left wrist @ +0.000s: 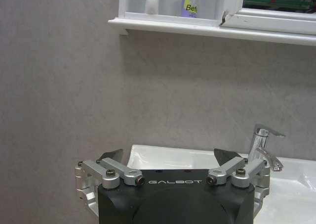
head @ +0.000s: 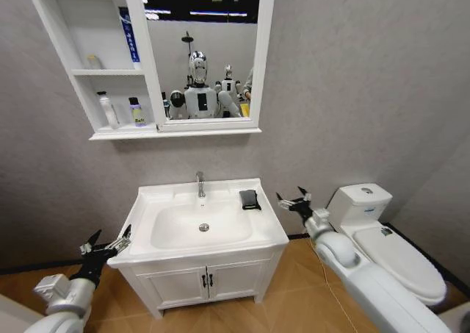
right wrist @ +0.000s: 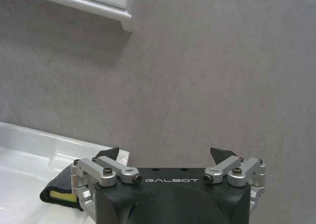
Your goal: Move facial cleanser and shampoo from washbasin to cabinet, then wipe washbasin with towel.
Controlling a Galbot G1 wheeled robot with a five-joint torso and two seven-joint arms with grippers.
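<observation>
The washbasin (head: pixel 165 204) stands below the wall cabinet (head: pixel 81 54), whose lower shelf holds a white bottle (head: pixel 108 110) and a purple bottle (head: pixel 136 112). The left gripper (head: pixel 110 243) hangs beside the basin's left front corner and the right gripper (head: pixel 294 199) just off its right edge, both with fingers spread open and empty. The dark towel (head: pixel 250 199) lies folded on the basin's right rim, near the tap (head: pixel 200 184).

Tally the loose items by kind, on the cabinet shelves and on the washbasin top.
Bottles and tubes on the white wall-hung cabinet shelves: 4, namely a blue tube, a small pale bottle, a white bottle, a purple bottle.
Dark grey folded towel on the white ceramic washbasin: 1.
Total: 5.
</observation>
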